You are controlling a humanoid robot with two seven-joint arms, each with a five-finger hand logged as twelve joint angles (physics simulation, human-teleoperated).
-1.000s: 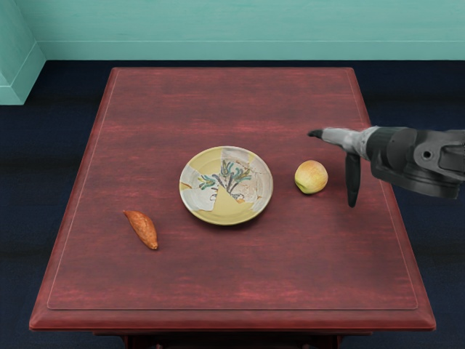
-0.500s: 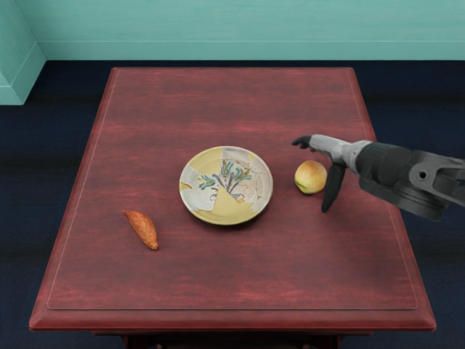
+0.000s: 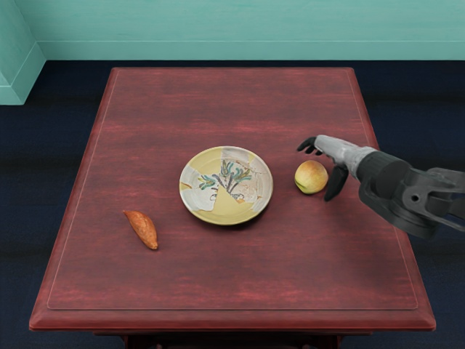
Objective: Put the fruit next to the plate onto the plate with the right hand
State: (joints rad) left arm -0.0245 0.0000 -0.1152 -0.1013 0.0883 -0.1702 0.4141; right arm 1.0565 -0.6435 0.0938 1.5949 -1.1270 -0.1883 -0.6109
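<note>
while just beside the fruit [image 3: 311,177], right robot hand [image 3: 338,154], contact unclear

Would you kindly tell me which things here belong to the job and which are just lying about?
In the job: fruit, plate, right hand, open beside the fruit.
Lying about: sweet potato.

One plate [image 3: 218,212], one yellowish fruit [image 3: 311,177] and one orange sweet potato [image 3: 141,229] sit on my single table [image 3: 290,276]. One hand shows, my right hand [image 3: 330,156].
</note>
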